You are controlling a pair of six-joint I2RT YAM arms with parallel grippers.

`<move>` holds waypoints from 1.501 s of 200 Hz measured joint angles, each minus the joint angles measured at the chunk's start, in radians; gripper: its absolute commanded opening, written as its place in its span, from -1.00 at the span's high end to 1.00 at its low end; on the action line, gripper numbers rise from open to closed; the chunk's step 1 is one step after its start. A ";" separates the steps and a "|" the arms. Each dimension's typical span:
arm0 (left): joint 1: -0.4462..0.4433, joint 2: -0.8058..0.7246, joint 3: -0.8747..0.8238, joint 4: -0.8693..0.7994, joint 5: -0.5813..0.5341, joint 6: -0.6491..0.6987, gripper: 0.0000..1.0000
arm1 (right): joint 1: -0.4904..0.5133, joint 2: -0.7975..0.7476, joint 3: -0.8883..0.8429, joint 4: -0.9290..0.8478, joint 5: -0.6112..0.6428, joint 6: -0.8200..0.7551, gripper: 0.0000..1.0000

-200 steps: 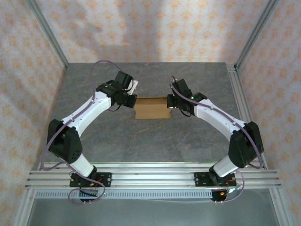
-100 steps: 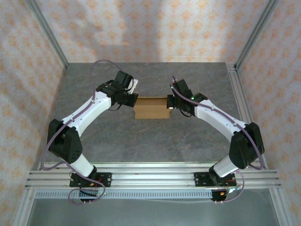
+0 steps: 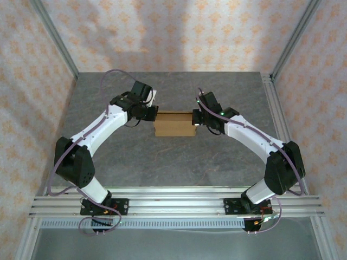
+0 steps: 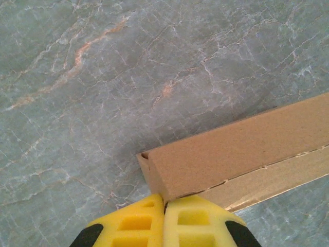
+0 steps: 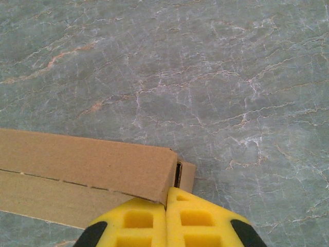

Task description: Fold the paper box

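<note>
From where I stand the paper box (image 3: 174,124) sits in the middle of the table (image 3: 162,168) between the two arms, already a shallow closed shape and no flat sheet (so most of the folding looks done). The left gripper (image 4: 164,205) is clenched, its yellow pads pressed together at the box's left end corner; the right gripper (image 5: 166,199) is clenched likewise at the right end. I judge only tucking or firming the ends remains. Whether either pincer nips a thin flap I cannot tell: the pads hide the contact, and both wrist views cut the box off
</note>
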 measured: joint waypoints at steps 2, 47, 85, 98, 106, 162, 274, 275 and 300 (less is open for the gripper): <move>0.000 0.000 0.000 -0.002 0.002 -0.004 1.00 | 0.000 0.000 0.000 0.000 -0.001 0.000 1.00; 0.006 0.000 0.016 -0.025 0.024 -0.076 1.00 | 0.000 0.000 0.000 0.000 -0.003 0.003 1.00; 0.038 0.004 0.038 -0.045 0.069 -0.130 1.00 | 0.004 0.000 0.000 0.002 -0.011 0.003 1.00; 0.046 0.013 0.050 -0.057 0.084 -0.143 1.00 | 0.005 0.000 0.000 0.004 -0.014 0.003 1.00; 0.050 0.023 0.061 -0.066 0.090 -0.148 1.00 | 0.005 0.000 0.000 0.005 -0.016 0.003 1.00; 0.065 0.107 0.164 -0.156 0.117 -0.155 1.00 | 0.005 0.000 0.000 0.006 -0.010 -0.002 1.00; 0.122 0.143 0.237 -0.249 0.241 -0.153 1.00 | 0.015 0.005 0.000 0.008 -0.010 -0.009 1.00; 0.122 0.143 0.236 -0.248 0.241 -0.153 1.00 | 0.015 0.005 0.000 0.008 -0.010 -0.009 1.00; 0.122 0.141 0.193 -0.220 0.239 -0.131 1.00 | 0.015 0.007 0.000 0.015 -0.010 -0.009 1.00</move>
